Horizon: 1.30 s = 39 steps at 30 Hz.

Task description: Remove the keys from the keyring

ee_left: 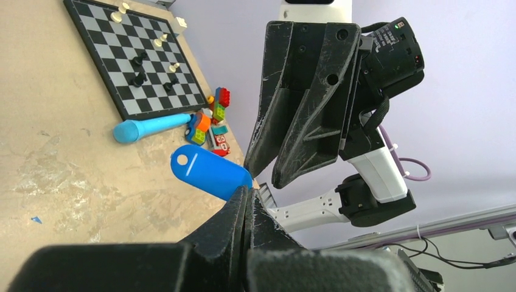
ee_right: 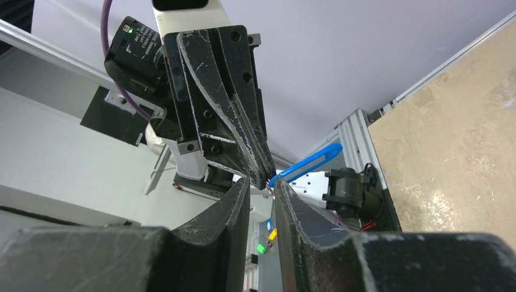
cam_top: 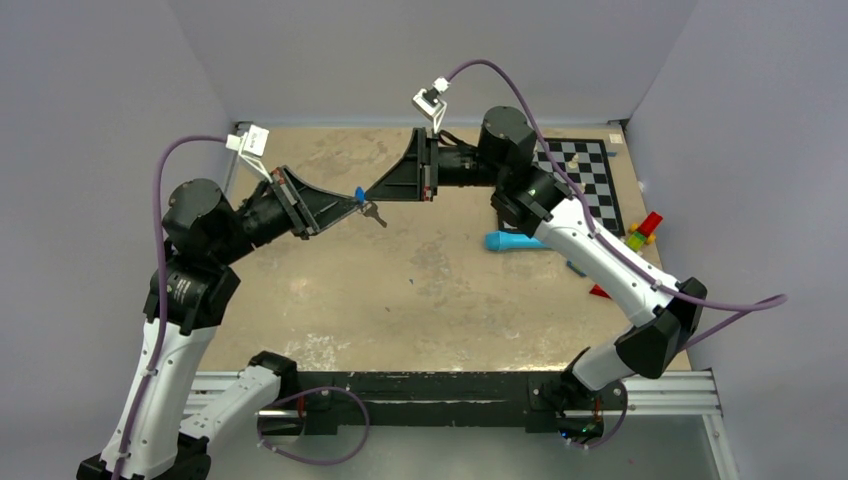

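Grey metal keys dangle just under a blue oval tag, joined to it and held well above the counter, about midway between the two arms. The left gripper has its fingers pressed together on the near end of the tag, and most of the blue plastic sticks out beyond its tips. The right gripper faces it tip to tip, its fingers set a narrow gap apart right at the left gripper's point. The wrist views do not show whether it has any metal between them. The keys are too small to make out the ring itself. As I judge it, the bunch is lifted and presented but nothing is separated: no loose key lies on the counter, so all the removing is left to do. Further off on the counter lie a light-blue tube, some toy bricks and a chessboard.
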Available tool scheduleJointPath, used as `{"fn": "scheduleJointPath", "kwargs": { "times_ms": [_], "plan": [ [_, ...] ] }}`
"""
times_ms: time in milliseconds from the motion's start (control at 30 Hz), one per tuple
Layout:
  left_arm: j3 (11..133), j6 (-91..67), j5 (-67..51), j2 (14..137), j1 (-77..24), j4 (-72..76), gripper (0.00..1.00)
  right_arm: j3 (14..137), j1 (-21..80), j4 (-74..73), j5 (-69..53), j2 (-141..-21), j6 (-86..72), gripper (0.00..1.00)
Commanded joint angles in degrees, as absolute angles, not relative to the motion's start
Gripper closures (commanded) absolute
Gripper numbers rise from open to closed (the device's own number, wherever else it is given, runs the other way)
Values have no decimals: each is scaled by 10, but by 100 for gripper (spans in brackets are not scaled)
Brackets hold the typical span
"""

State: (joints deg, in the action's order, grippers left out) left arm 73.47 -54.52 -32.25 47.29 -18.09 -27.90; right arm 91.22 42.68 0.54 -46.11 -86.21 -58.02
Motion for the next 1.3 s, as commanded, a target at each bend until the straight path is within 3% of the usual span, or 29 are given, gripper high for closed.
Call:
{"fn": "scheduleJointPath", "kwargs": {
  "times_ms": [0, 167, 300, 1133, 1267],
  "plan": [
    [748, -550, -314, 469, -184, -272, 100, 908, 423, 5, -477, -835, -555, 72],
    [752, -553, -314, 468, -184, -272, 100, 901, 412, -22, -474, -823, -538, 60],
    [756, -557, -316, 469, -183, -272, 100, 888, 402, -21, -472, -815, -537, 57],
    [741, -600, -317, 476, -184, -232, 100, 907, 429, 35, -515, -854, -559, 73],
    [741, -601, -316, 475, -184, -230, 100, 909, 428, 37, -516, -856, -558, 71]
  ]
}}
